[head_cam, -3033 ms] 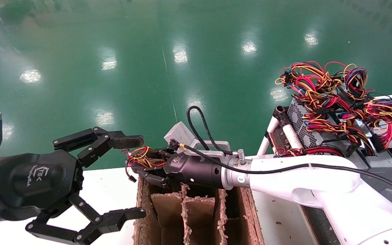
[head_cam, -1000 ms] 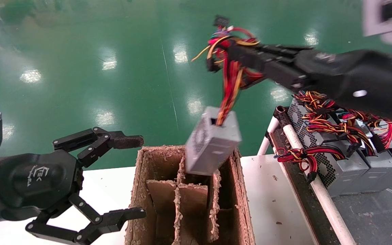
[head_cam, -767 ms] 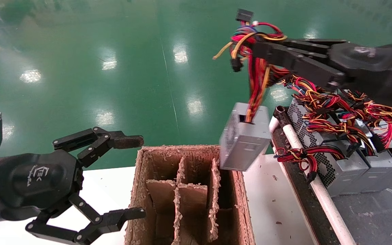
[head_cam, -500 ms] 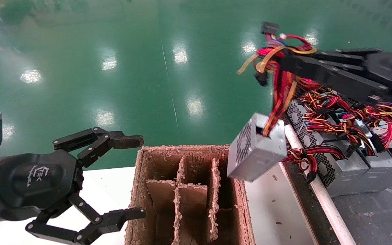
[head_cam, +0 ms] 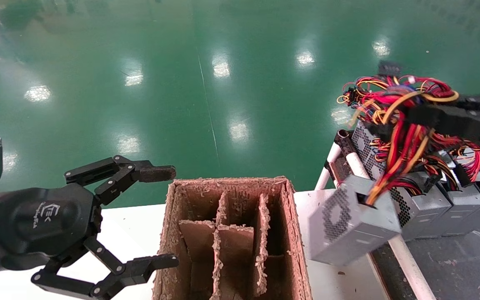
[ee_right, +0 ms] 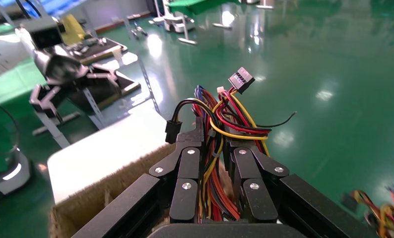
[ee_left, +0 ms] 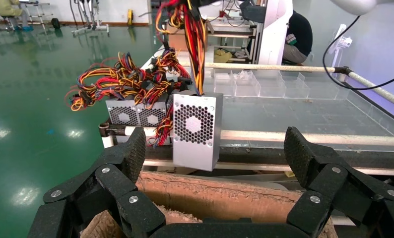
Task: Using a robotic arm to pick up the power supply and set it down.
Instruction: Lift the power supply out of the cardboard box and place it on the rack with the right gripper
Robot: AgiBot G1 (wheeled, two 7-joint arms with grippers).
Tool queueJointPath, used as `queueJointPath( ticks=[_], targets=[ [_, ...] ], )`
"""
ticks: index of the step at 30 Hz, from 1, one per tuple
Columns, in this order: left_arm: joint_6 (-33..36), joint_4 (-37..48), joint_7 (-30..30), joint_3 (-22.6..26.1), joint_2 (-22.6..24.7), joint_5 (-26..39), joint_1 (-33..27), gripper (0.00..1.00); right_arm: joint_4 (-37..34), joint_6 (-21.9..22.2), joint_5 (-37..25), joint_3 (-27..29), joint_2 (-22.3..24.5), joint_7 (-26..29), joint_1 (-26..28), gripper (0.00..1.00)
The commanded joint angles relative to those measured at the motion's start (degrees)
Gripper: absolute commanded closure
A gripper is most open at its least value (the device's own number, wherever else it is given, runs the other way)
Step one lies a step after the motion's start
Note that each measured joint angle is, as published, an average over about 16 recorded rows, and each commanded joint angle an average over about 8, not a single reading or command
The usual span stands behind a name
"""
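Head view: right tool [head_cam: 421,113] swung power supply [head_cam: 350,225] right, off box [head_cam: 173,233].

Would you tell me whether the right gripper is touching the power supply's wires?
Touching. The right wrist view shows the right gripper shut on the wires, which run between its fingers; the power supply hangs below.

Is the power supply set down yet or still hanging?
Hanging, tilted: the power supply dangles by its wires from the shut right tool, beside the cardboard box.
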Motion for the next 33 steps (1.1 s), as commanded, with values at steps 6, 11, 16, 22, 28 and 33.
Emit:
queueJointPath(
  ticks=[6, 11, 16, 22, 28, 33],
  targets=[
    [0.0, 0.0, 0.0, 0.0, 0.0, 0.0, 0.0, 0.0, 0.2, -0.1, 1.9, 1.6, 5.3, -1.7, -3.1, 1.0],
    [0.0, 0.0, 0.0, 0.0, 0.0, 0.0, 0.0, 0.0, 0.6, -0.4, 3.6, 2.6, 8.8, -2.7, -5.1, 1.0],
    [0.0, 0.0, 0.0, 0.0, 0.0, 0.0, 0.0, 0.0, 0.6, -0.3, 5.1, 3.2, 12.1, -3.4, -7.2, 1.0],
    [0.0, 0.0, 0.0, 0.0, 0.0, 0.0, 0.0, 0.0, -1.4, -0.7, 7.6, 3.5, 15.9, -4.7, -10.0, 1.0],
    [0.0, 0.0, 0.0, 0.0, 0.0, 0.0, 0.0, 0.0, -4.3, -1.4, 10.4, 2.7, 19.5, -7.0, -12.8, 1.0],
    [0.0, 0.0, 0.0, 0.0, 0.0, 0.0, 0.0, 0.0, -7.4, -1.6, 12.7, 1.0, 22.2, -9.3, -14.5, 1.0]
  ],
)
